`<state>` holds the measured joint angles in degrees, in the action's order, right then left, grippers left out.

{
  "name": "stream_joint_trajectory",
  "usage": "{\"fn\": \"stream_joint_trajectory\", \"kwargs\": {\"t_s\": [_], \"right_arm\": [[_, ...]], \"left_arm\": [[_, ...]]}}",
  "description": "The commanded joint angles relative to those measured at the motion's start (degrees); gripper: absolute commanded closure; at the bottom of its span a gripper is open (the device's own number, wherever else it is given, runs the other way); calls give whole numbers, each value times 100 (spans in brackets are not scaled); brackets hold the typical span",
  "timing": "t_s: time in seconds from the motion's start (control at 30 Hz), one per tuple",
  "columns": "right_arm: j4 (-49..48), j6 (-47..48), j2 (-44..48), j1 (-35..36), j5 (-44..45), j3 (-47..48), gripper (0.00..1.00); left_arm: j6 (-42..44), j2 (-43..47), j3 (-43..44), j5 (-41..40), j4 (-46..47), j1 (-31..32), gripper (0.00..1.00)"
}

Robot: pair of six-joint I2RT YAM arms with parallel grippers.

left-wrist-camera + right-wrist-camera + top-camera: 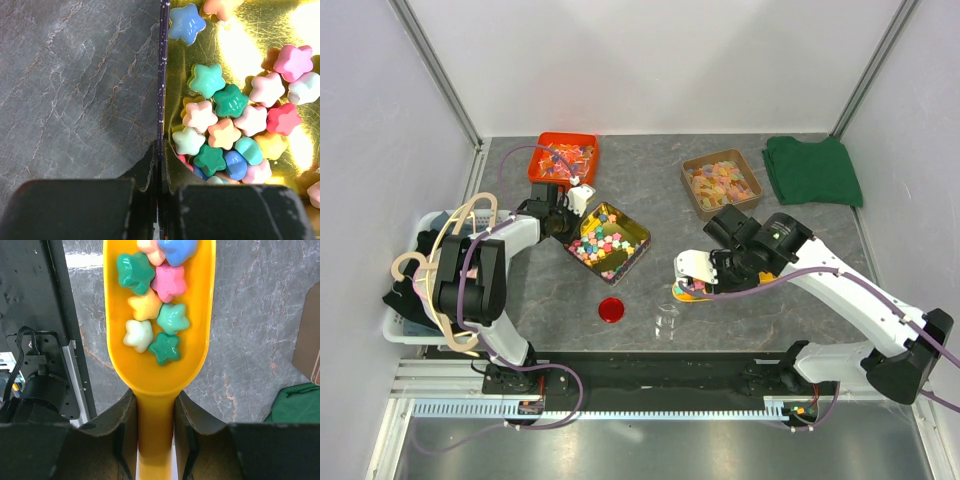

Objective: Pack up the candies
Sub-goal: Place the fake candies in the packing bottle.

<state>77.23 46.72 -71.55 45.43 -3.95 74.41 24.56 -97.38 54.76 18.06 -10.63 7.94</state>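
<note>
Left gripper [159,192] pinches the gold tin [626,229] wall; right gripper [155,440] clamps a scoop [156,377] of star candies [150,305]; front-edge jar [667,319] seemingly unfilled.

An orange-red tray [570,136] of wrapped sweets [565,157] sits upper left of centre on the grey marbled table [650,170], a brown tray [691,196] of gummies [720,183] and a green cloth [812,170] at upper right, a white basket [392,328] at far left

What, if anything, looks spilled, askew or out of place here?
Nothing spilled: the candies sit in the gold tray and the yellow scoop. The gold and brown trays sit at an angle, the left gripper clamped on the gold one's wall.
</note>
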Motion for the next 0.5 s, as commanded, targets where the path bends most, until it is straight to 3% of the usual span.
{"fn": "stream_joint_trajectory", "kwargs": {"t_s": [0.0, 0.47], "right_arm": [[11, -66, -34, 115, 201, 197, 100], [143, -40, -245, 423, 588, 337, 100]], "left_arm": [[23, -35, 246, 180, 202, -39, 98], [23, -70, 272, 189, 167, -39, 98]]}}
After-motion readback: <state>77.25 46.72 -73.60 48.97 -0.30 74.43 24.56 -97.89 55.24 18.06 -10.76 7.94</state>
